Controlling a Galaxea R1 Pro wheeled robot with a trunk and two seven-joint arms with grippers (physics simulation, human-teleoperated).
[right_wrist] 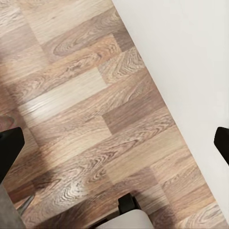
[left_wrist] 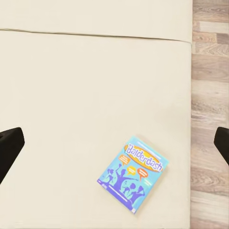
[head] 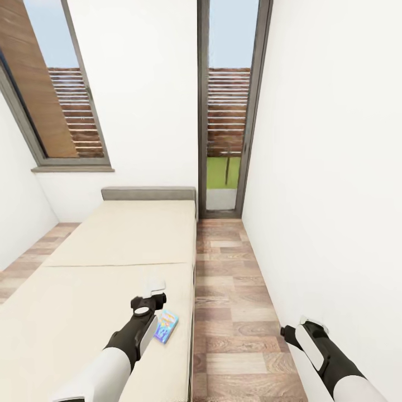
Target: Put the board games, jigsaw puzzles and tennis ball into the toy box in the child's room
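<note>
Bed (head: 111,245): beige mattress, grey frame, running along your left side over the wood floor (head: 234,279). Board game (head: 166,326): small blue box, flat near the mattress's floor-side edge, nothing gripping it. Your left gripper (head: 149,302) hangs above it, jaws wide. Your right gripper (head: 301,329) hangs by the white wall (head: 335,167), jaws spread, empty.

small blue board game (left_wrist: 133,173) lies flat, cover up, near the beige bed's (head: 111,245) edge.

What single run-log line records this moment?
left tool: open, above bed | blue board game: on bed, ungrasped | right tool: open, over floor
</note>
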